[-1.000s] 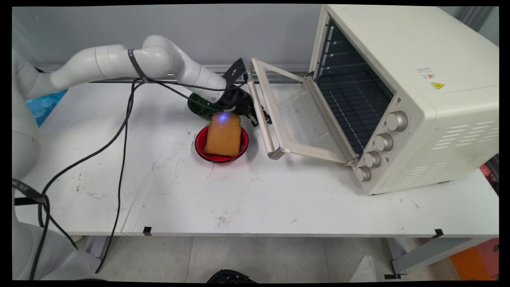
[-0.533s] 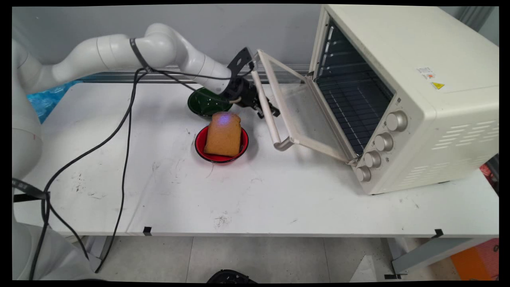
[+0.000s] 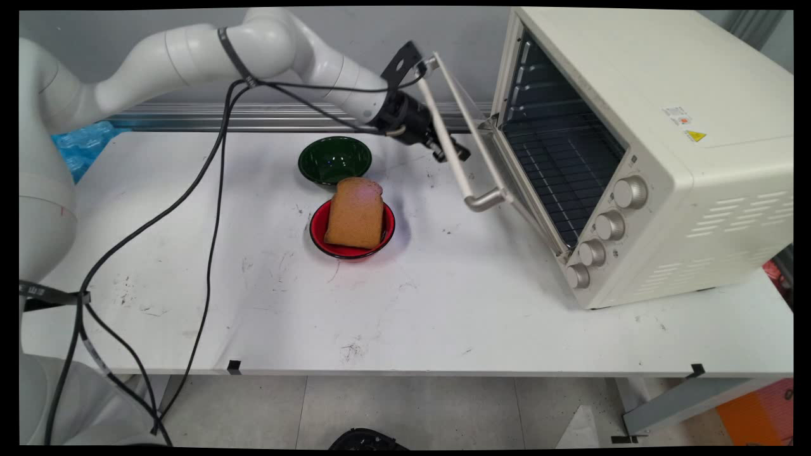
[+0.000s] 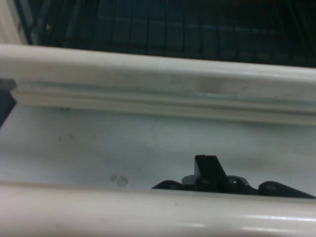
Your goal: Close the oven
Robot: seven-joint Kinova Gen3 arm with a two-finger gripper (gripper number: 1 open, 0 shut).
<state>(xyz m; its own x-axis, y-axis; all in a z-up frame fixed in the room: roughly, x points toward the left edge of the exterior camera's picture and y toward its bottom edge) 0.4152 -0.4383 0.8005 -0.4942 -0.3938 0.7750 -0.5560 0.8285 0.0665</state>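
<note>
The jaws (image 3: 448,147) sit against the handle bar (image 3: 443,144) of the oven door (image 3: 472,123); whether they are clamped on it or only pressing, I cannot tell. The door stands half-raised, tilted off the cream toaster oven (image 3: 640,152), whose rack (image 3: 557,164) shows inside. In the hand view the handle bar (image 4: 148,212) crosses the bottom, with the door frame (image 4: 158,74) above. On the white surface (image 3: 405,304), 1 slice of bread (image 3: 355,212) rests in a red bowl (image 3: 317,231), just beside a green bowl (image 3: 334,160).
</note>
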